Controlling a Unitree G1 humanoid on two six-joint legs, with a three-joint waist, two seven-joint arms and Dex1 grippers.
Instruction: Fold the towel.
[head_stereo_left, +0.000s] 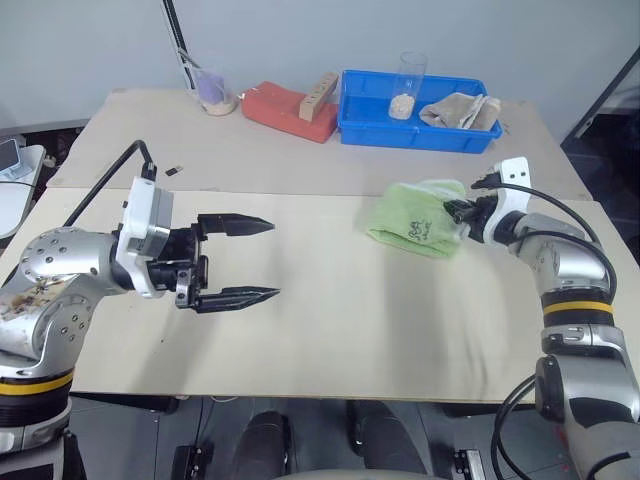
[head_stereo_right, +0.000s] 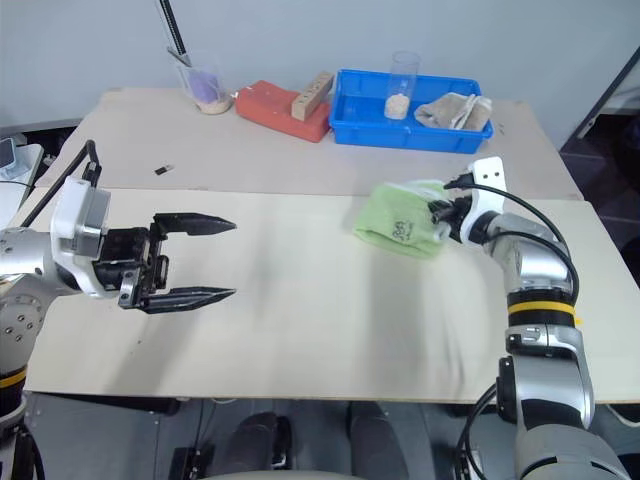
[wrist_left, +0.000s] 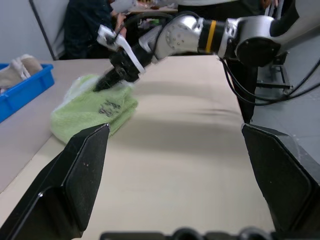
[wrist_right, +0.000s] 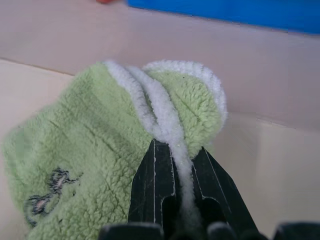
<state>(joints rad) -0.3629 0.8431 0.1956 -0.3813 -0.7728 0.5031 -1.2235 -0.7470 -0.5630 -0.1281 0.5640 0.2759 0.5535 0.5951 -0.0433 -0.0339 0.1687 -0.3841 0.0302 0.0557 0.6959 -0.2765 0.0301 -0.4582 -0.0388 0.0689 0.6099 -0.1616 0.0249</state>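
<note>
Fingers: your right gripper (wrist_right: 175, 200) pinches the white edging of the towel (head_stereo_left: 415, 226); left gripper (head_stereo_left: 236, 261) hangs wide, empty.
Towel: bunched on the table (head_stereo_left: 330, 330), right side, near the blue bin (head_stereo_left: 380, 130).
Progress: looks folded over, untidy; you still have squaring up left.

Beige table (head_stereo_left: 330, 330) with green towel (head_stereo_left: 415, 222), blue bin (head_stereo_left: 375, 128), red block (head_stereo_left: 285, 110).

The left gripper (head_stereo_left: 262, 260) is hovering level over the table's left side with its fingers spread wide, while the right gripper (head_stereo_left: 459, 213) is reaching near the right edge, pinching the towel's (head_stereo_left: 415, 220) edging.
</note>
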